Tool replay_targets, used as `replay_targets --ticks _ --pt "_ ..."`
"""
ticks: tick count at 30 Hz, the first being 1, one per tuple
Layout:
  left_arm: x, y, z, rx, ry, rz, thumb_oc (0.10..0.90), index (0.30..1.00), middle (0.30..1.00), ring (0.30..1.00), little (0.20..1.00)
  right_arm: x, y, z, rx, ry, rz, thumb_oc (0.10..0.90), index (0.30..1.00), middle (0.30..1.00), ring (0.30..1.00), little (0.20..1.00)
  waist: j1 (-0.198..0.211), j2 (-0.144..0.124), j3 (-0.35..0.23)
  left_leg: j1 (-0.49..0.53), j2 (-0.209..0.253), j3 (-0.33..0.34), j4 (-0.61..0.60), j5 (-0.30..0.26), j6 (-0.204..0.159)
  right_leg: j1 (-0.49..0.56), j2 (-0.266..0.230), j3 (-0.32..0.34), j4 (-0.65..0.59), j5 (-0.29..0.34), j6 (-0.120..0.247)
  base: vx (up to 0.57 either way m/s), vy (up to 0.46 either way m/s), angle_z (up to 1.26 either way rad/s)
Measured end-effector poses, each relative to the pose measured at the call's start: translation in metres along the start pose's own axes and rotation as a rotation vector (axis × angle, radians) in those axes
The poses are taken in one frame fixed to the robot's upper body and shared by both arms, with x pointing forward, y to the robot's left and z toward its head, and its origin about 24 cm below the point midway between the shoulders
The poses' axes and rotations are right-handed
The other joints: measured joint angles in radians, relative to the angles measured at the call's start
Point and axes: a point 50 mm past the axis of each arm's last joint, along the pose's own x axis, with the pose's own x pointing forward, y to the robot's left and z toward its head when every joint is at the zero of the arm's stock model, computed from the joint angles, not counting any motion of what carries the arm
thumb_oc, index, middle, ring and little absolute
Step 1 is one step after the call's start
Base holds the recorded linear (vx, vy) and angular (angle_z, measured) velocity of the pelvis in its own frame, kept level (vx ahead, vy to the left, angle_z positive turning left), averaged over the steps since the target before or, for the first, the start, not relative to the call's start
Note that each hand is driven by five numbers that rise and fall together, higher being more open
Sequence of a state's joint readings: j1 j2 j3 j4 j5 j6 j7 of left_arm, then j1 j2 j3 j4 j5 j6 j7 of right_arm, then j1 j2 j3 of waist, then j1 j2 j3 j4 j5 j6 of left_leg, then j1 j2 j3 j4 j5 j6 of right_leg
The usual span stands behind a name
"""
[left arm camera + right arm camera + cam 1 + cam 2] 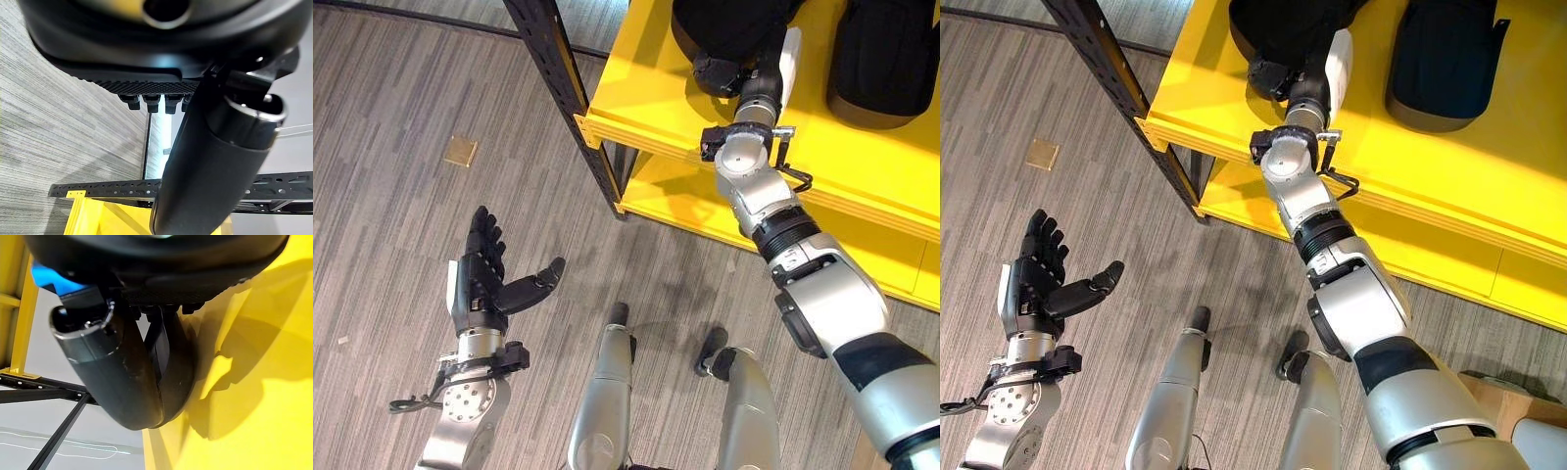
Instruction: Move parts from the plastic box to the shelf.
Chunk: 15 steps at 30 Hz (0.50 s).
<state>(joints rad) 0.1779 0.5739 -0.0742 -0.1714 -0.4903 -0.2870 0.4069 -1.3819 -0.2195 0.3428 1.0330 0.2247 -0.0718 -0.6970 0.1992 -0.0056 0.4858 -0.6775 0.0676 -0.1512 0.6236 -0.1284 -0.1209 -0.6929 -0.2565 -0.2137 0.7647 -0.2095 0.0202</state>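
On the yellow shelf [631,93] lies a bulky black part [729,22], and my right hand [732,70] reaches up to its near edge, fingers spread. In the right wrist view the thumb [105,367] is open beside a black curved edge [177,360] that rests on the yellow board. A second black part [1445,59] lies further right on the same shelf. My left hand [480,284] hangs open above the wood-look floor at lower left, thumb spread and nothing in it; its fingers [151,100] stand straight in the left wrist view.
A black perforated upright [558,69] carries the shelf's left corner. A lower yellow shelf board [675,201] sits beneath. A small tan square [460,150] lies on the floor to the left. A pale wooden object [1498,392] shows at the lower right.
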Motion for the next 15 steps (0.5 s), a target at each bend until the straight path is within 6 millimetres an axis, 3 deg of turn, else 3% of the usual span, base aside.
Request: replay_targets --ticks 5,12,15 --pt "0.0 0.0 0.0 0.004 -0.003 -0.002 0.9 1.0 1.0 1.0 1.0 0.001 0.0 -0.002 -0.2 -0.092 0.085 0.9 1.0 1.0 1.0 1.0 0.0 0.0 0.0 -0.002 -0.001 0.0 0.0 0.0 0.0 0.0 -0.001 -0.001 -0.001 0.008 0.0 0.0 0.0 0.0" --pt "0.0 0.0 0.001 0.003 -0.006 -0.003 0.9 1.0 1.0 1.0 1.0 0.005 -0.01 -0.007 -0.329 -0.146 0.179 0.9 1.0 1.0 1.0 1.0 -0.002 -0.003 0.001 -0.001 0.003 0.002 0.001 0.006 -0.001 0.002 0.006 0.0 -0.014 0.024 -0.001 -0.03 0.005 -0.02" --pt "0.0 0.002 0.002 0.004 -0.014 0.005 0.9 1.0 1.0 1.0 1.0 0.002 -0.013 -0.012 -0.387 -0.184 0.225 0.9 1.0 1.0 1.0 1.0 -0.004 -0.017 0.007 0.0 0.002 0.008 0.004 0.009 -0.001 0.006 0.007 0.004 -0.025 0.036 0.001 -0.04 0.006 -0.05"
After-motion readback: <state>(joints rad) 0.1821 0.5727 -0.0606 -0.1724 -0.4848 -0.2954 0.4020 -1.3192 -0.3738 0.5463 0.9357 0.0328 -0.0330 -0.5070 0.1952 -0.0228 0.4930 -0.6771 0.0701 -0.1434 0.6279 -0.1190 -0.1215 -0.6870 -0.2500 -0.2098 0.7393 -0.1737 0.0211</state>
